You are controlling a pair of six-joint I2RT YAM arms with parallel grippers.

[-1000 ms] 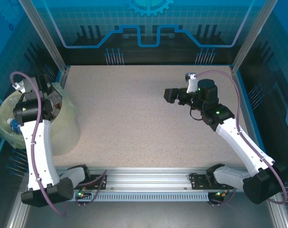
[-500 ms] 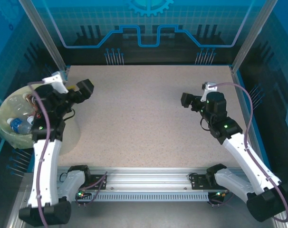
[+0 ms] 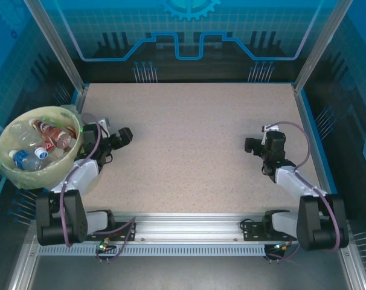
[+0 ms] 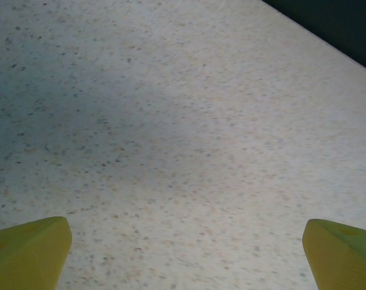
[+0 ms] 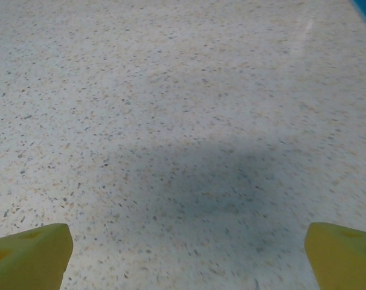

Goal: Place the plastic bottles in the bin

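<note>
Left gripper [image 3: 124,135] withdrawn; bottles [image 3: 47,136] in bin [image 3: 35,176]

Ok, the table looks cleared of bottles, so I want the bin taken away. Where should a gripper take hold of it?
Probably take the bin by its rim, on the side facing the left gripper. Come down from above with one of its fingers inside and one outside. The bin is round and far too wide to span, and its open top leaves the thin rim free.

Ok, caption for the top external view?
Plastic bottles lie in the bin at left; left gripper and right gripper both open.
</note>
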